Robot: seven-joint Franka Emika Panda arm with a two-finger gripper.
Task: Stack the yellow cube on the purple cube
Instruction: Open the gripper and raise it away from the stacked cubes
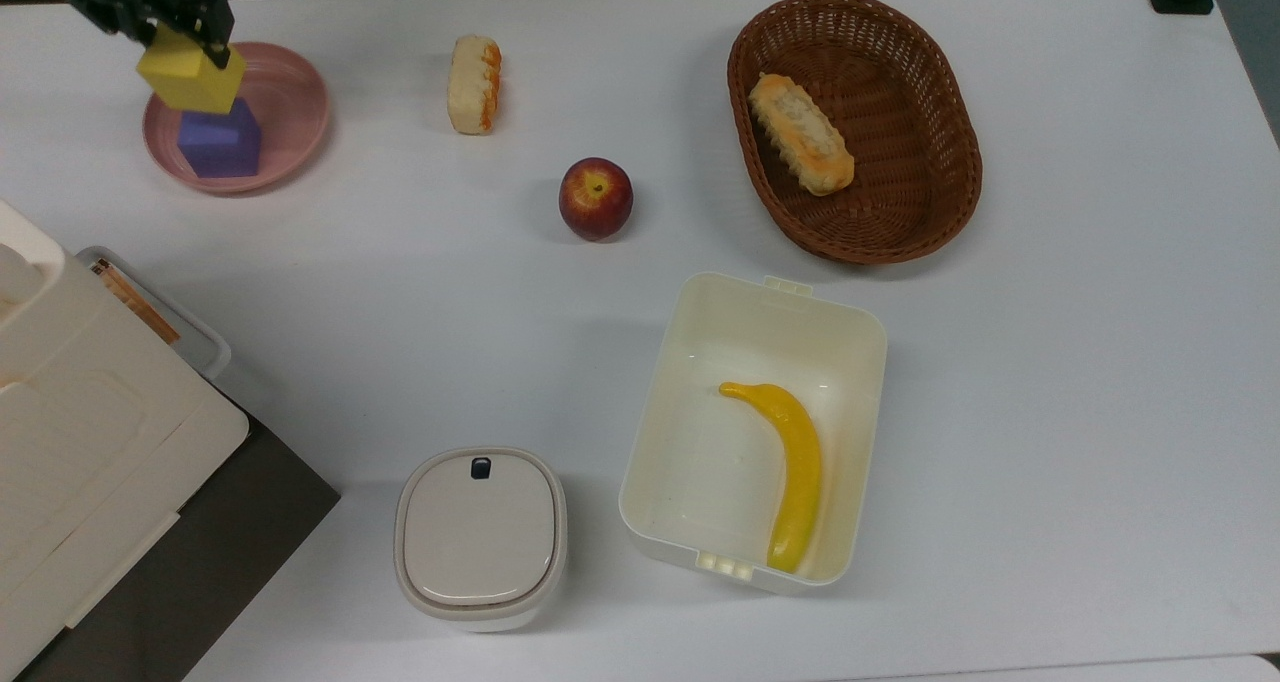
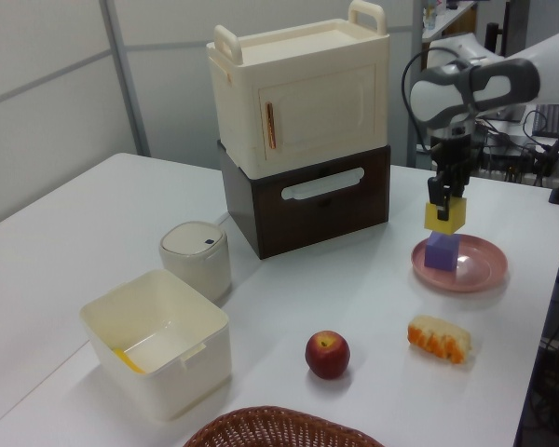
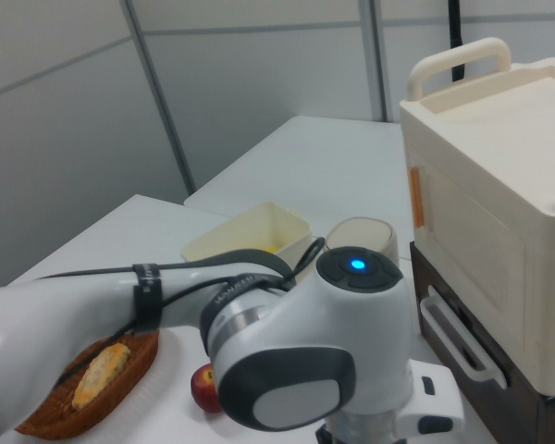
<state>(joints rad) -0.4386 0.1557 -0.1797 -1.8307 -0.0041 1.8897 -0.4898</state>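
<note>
The robot's single white arm reaches over a far corner of the surface, at the top view's upper left. Its wrist points straight down. The black hand [image 2: 444, 207] is closed on the yellow cube [image 2: 444, 219], gripping it from above by two opposite sides.

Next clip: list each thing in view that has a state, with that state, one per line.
end effector: shut on the yellow cube
yellow cube: gripped, just above the purple cube; contact cannot be told
purple cube: sitting in the pink plate
pink plate: on the table, holding the purple cube
cream box: open, banana inside
banana: lying in the cream box
wicker basket: holds one bread
round container: lid on
</note>
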